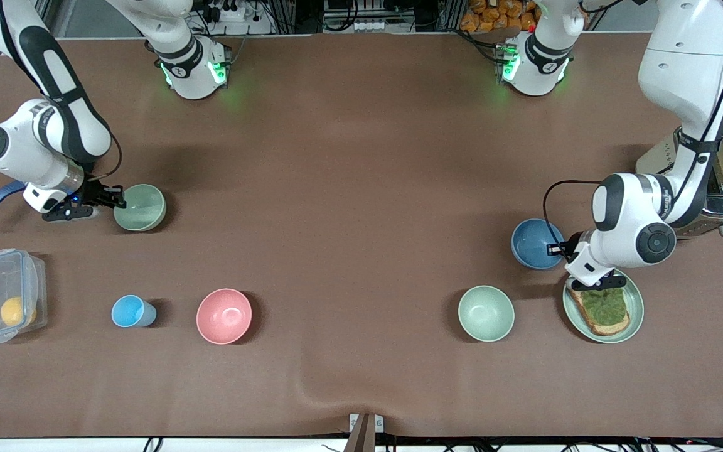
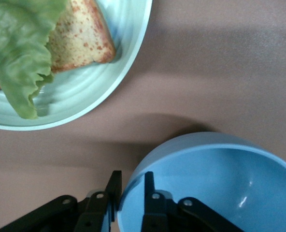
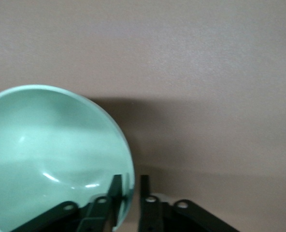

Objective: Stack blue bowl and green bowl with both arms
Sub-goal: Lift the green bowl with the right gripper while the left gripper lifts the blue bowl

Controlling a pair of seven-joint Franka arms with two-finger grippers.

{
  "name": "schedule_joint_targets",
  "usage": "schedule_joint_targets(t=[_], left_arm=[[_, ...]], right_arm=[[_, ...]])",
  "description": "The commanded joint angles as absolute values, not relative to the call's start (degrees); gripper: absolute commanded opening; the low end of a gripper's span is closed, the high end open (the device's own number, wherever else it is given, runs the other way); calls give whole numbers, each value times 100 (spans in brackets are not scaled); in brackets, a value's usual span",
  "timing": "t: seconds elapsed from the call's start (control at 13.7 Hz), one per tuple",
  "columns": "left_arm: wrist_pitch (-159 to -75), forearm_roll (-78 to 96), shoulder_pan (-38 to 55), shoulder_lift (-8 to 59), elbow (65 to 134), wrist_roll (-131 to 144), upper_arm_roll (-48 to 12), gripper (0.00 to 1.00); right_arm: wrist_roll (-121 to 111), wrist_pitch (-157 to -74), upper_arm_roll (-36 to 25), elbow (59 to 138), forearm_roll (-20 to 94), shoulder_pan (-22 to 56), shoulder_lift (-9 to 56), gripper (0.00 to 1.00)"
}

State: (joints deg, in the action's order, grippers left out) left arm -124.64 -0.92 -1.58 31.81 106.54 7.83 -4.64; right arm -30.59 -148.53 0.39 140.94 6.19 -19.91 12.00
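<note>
We're still closing both grippers, nothing lifted yet. Right gripper [image 1: 117, 199] jaws straddle the rim of the green bowl [image 1: 140, 207], near the table edge at the right arm's end. Left gripper [image 1: 561, 249] jaws straddle the blue bowl [image 1: 534, 243] rim, beside the toast plate [image 1: 635, 307]. Both bowls sit on the table, well apart; grasping, lifting, bringing them together and stacking remain.

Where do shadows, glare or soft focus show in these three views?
Front view: green status-light glow spills on the brown tablecloth by both arm bases; bowls cast soft shadows. Left wrist view: small highlights inside the round matte blue bowl, whose shadow falls on the cloth; lettuce is slightly soft. Right wrist view: bright streaks inside the pale sage-green bowl, dark shadow beside its rim.
</note>
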Motion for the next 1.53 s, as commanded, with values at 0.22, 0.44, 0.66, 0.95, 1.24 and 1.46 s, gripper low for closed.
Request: schedule_joint_targets(t=[0.22, 0.44, 0.66, 0.95, 1.24, 1.46], left_arm=[[-12498, -193, -149, 3190, 10626, 914, -466, 9], [-12498, -193, -149, 3182, 10617, 905, -466, 9], [-12498, -193, -167, 3094, 10600, 923, -466, 9], [-12454, -124, -184, 2725, 10565, 1133, -483, 8], [-12454, 279, -211, 2453, 10564, 1336, -501, 6], [-12454, 668, -220, 2391, 10582, 1354, -501, 4]], right_arm=[[-4122, -14618, 158, 14177, 1468, -2110, 1108, 0], [-4105, -13845, 185, 14107, 1477, -1882, 810, 0], [-3973, -13475, 193, 14037, 1485, -1539, 432, 0], [-2290, -12543, 211, 13694, 1485, -584, -69, 0], [-181, -12340, 220, 13492, 1477, 577, -272, 0], [1576, -12515, 211, 13439, 1477, 1518, -238, 0]])
